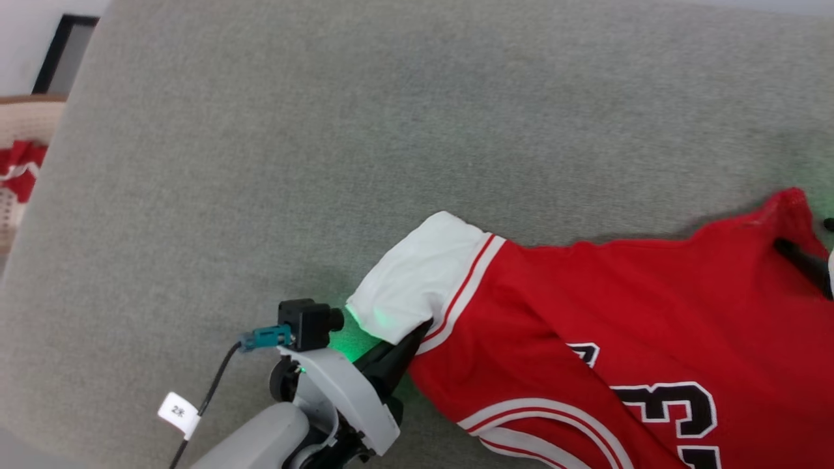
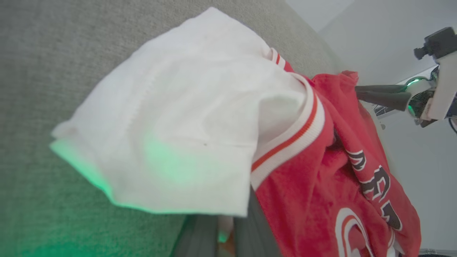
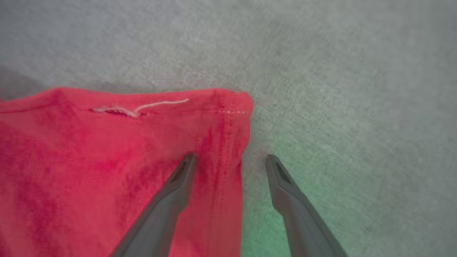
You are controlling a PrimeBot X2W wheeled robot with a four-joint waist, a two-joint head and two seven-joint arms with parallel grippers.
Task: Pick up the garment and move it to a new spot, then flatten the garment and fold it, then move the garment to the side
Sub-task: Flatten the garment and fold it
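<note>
The garment (image 1: 586, 312), a red jersey with striped trim and black lettering, lies spread on the grey cloth surface (image 1: 326, 130) from the middle to the right edge. Its left corner is a white panel of the jersey. My left gripper (image 1: 407, 342) is shut on that corner from below; in the left wrist view the white flap (image 2: 185, 125) drapes over the gripper (image 2: 223, 232). My right gripper (image 3: 230, 160) stands open over the far red corner (image 3: 221, 107), one finger (image 3: 178, 185) resting on the cloth, the other on the grey surface. It also appears as the right gripper (image 1: 805, 244).
Past the surface's left edge stands a pale basket (image 1: 26, 130) with red cloth (image 1: 19, 169) in it. A dark-framed panel (image 1: 65, 52) sits at the upper left. A cable with a white tag (image 1: 177, 412) hangs from my left arm. Bare grey surface lies above the garment.
</note>
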